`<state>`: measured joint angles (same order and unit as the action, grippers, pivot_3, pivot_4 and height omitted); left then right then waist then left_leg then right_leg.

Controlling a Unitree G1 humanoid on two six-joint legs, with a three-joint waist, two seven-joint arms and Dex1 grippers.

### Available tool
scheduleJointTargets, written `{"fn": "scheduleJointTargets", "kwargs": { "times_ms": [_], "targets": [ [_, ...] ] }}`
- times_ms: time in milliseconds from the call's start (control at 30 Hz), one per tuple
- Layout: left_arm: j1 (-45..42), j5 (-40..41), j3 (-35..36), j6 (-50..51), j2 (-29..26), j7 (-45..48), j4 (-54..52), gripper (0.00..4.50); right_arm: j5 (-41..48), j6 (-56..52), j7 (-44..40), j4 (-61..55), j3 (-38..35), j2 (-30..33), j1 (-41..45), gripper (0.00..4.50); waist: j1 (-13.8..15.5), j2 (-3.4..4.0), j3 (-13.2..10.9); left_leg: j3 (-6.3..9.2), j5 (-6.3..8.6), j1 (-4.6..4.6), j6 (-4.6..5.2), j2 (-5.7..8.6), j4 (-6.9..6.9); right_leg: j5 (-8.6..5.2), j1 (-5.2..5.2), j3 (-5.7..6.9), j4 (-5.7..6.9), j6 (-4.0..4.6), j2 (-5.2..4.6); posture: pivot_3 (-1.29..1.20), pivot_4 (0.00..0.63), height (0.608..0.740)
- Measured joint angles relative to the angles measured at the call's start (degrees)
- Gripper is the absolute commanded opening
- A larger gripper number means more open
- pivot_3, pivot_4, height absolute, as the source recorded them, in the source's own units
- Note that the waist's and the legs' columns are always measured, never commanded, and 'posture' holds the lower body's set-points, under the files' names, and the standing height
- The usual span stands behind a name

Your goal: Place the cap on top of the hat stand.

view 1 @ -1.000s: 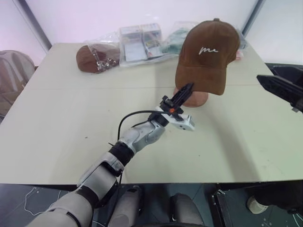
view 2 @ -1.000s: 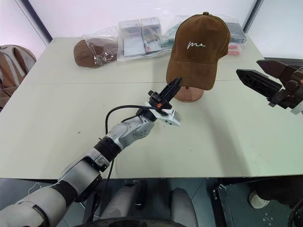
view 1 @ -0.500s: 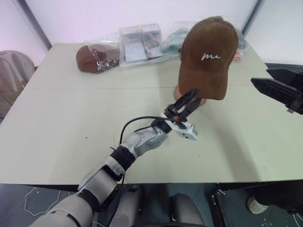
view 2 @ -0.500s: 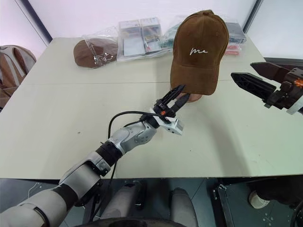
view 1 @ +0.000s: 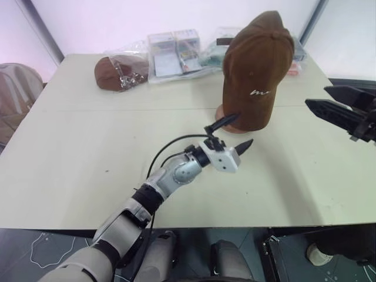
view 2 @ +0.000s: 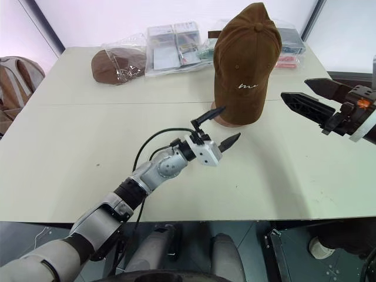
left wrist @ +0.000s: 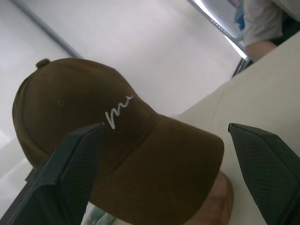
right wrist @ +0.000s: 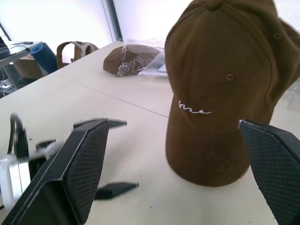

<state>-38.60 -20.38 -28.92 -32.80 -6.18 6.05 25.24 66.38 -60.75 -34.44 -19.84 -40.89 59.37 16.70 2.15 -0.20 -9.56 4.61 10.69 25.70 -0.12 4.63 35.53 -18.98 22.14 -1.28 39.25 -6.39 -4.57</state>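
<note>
We found cap (view 2: 244,64) draped over hat stand (view 2: 223,120), upper right; left gripper (view 2: 218,128) jaws wide, released; right gripper (view 2: 314,100) jaws wide, empty.

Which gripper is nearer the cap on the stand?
Left. The left gripper is open just in front of the cap, by its brim; the right gripper, also open, hangs farther off to its side.

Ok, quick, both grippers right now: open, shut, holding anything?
Left gripper: open, holding nothing, just in front of the cap.
Right gripper: open, holding nothing, beside the cap.
</note>
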Motion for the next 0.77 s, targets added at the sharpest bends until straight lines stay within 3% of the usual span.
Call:
{"fn": "scheduleJointTargets", "kwargs": {
  "times_ms": [133,400,600,767],
  "targets": [
    [-0.76,15.71,7.51,11.86,-4.58,14.20,-10.40,4.45,-0.62,1.05,-0.78,0.52,0.97,0.19,0.62,4.50,-0.18,0.03,0.02,0.02,0.00,-0.04,0.00,-0.06,0.04,0.00,-0.03,0.01,0.01,0.01,0.06,0.00,0.150,0.740],
    [-7.27,37.68,21.40,37.11,-17.87,34.20,-18.20,4.45,-5.85,3.64,-5.80,0.98,4.86,4.22,-0.33,4.50,-0.29,0.03,0.01,0.07,0.04,-0.20,0.07,-0.06,0.16,-0.01,-0.32,0.10,-0.06,0.00,0.13,0.00,0.150,0.740],
    [-7.53,47.40,23.69,54.25,-26.53,47.82,-19.63,4.45,-9.34,5.36,-8.53,0.90,7.46,4.50,-0.54,4.50,-1.04,0.01,-0.01,0.16,0.06,-0.31,0.09,-0.06,0.15,-0.02,-0.47,0.14,-0.13,0.01,0.10,0.00,0.150,0.740],
    [-8.43,51.48,25.28,61.68,-31.23,54.71,-22.60,4.45,-11.66,6.23,-10.48,0.95,7.79,5.30,-0.64,4.50,-1.71,0.02,-0.01,0.18,0.06,-0.32,0.09,-0.07,0.09,-0.03,-0.46,0.10,-0.16,0.02,0.06,0.00,0.150,0.740]
  ]
}}
